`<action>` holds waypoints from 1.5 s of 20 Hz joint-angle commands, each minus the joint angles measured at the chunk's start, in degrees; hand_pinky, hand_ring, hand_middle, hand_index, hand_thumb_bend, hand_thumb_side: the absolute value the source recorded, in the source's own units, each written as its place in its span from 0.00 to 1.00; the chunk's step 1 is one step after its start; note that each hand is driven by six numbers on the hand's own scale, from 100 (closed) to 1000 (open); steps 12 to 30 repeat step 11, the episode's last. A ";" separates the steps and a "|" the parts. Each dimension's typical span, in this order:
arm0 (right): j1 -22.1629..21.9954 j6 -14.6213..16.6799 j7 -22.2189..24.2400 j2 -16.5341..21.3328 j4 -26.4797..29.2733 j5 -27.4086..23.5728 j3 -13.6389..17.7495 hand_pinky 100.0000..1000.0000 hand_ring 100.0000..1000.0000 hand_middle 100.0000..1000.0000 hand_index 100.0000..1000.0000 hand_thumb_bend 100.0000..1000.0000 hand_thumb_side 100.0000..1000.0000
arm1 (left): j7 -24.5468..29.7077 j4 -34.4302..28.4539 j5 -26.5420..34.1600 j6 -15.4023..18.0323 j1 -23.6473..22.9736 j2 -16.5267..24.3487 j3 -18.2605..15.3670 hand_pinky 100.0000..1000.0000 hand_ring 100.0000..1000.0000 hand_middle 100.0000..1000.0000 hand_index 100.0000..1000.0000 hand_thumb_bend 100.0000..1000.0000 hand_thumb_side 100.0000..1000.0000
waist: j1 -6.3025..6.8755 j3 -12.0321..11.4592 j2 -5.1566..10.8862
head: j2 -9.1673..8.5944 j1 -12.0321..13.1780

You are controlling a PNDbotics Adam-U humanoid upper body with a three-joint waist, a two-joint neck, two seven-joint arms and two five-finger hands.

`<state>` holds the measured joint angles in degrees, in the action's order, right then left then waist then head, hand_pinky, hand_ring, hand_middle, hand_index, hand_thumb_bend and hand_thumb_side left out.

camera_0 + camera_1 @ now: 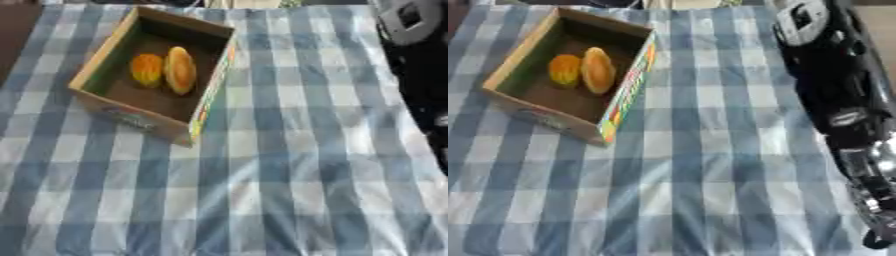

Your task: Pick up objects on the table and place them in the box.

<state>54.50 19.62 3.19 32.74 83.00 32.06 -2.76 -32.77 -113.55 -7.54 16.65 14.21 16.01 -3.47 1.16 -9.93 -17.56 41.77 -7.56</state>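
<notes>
Presently, left eye view: cardboard box (96,55), open-topped, set askew at upper left on the checked tablecloth (289,175); inside, a round orange item (146,70) touching an elongated bun-shaped item (180,70), long axis running near-to-far; no loose objects visible on the cloth; task judged near complete. Right eye view: right arm (833,85) along the right edge, well apart from the box, which lies to its left; right hand's finger state cannot be told; left hand unseen, so the right arm is nearer.
</notes>
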 commanded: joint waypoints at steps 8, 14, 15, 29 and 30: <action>-12.99 -1.52 -9.71 8.02 16.56 -9.90 6.72 0.78 0.91 0.77 0.79 0.00 0.38 | -3.75 -1.04 -2.52 0.92 -0.26 3.61 -2.22 0.76 0.72 0.64 0.80 0.19 0.35 | 1.75 2.04 1.36 | 0.26 3.88; -17.46 -4.11 -12.47 8.08 21.04 -12.65 7.36 0.78 0.92 0.77 0.78 0.00 0.39 | -4.68 -1.04 -3.08 1.20 -0.19 4.25 -2.54 0.76 0.72 0.64 0.80 0.20 0.34 | 1.77 2.19 1.36 | 0.25 4.26; -17.46 -4.11 -12.47 8.08 21.04 -12.65 7.36 0.78 0.92 0.77 0.78 0.00 0.39 | -4.68 -1.04 -3.08 1.20 -0.19 4.25 -2.54 0.76 0.72 0.64 0.80 0.20 0.34 | 1.77 2.19 1.36 | 0.25 4.26; -17.46 -4.11 -12.47 8.08 21.04 -12.65 7.36 0.78 0.92 0.77 0.78 0.00 0.39 | -4.68 -1.04 -3.08 1.20 -0.19 4.25 -2.54 0.76 0.72 0.64 0.80 0.20 0.34 | 1.77 2.19 1.36 | 0.25 4.26; -17.46 -4.11 -12.47 8.08 21.04 -12.65 7.36 0.78 0.92 0.77 0.78 0.00 0.39 | -4.68 -1.04 -3.08 1.20 -0.19 4.25 -2.54 0.76 0.72 0.64 0.80 0.20 0.34 | 1.77 2.19 1.36 | 0.25 4.26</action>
